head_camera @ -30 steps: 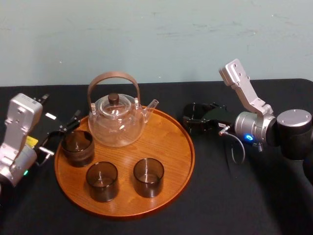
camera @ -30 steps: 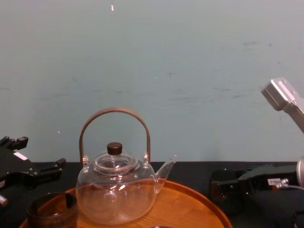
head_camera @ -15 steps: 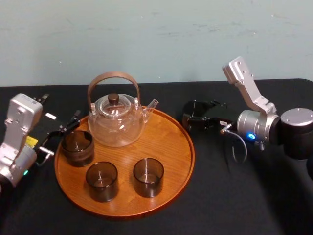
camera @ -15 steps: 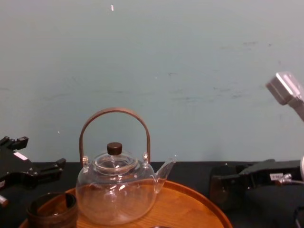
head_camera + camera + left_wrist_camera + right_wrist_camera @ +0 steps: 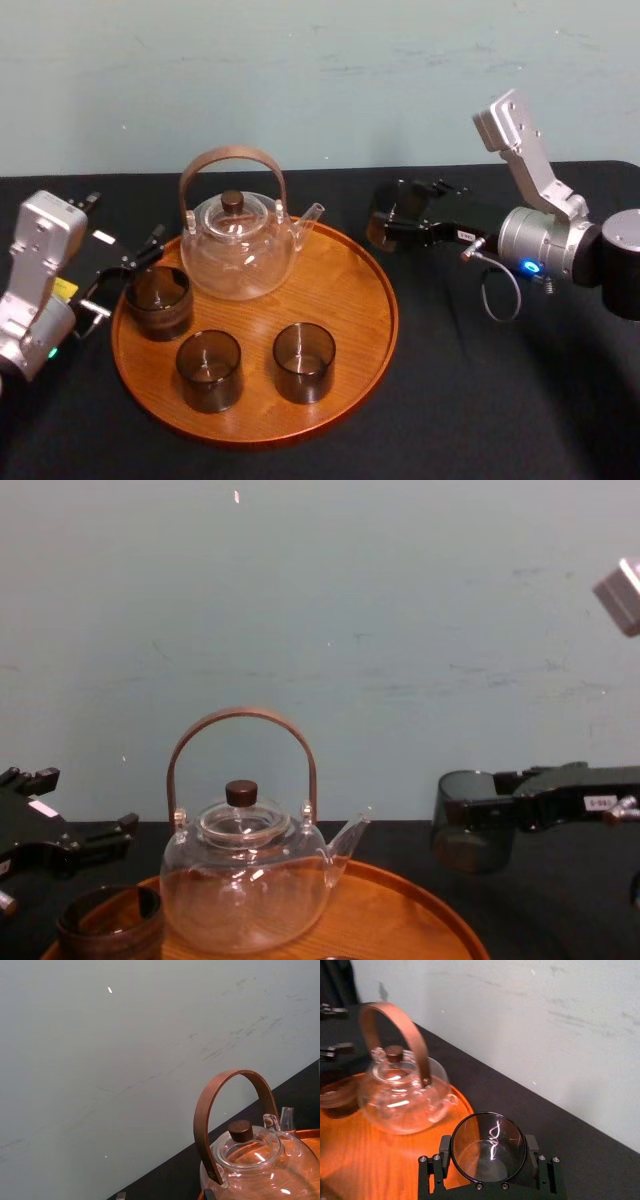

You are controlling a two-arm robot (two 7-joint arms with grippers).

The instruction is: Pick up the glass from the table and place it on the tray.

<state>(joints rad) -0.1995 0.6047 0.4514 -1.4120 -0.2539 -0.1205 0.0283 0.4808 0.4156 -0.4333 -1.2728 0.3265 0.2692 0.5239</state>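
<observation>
Now higher — glass in right pincer

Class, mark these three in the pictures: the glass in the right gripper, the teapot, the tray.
glass (image 5: 470, 845), chest view, its smoky side wall.
teapot (image 5: 232, 200), head view, its dark lid knob.
tray (image 5: 345, 290), head view, bare wood near the rim.
</observation>
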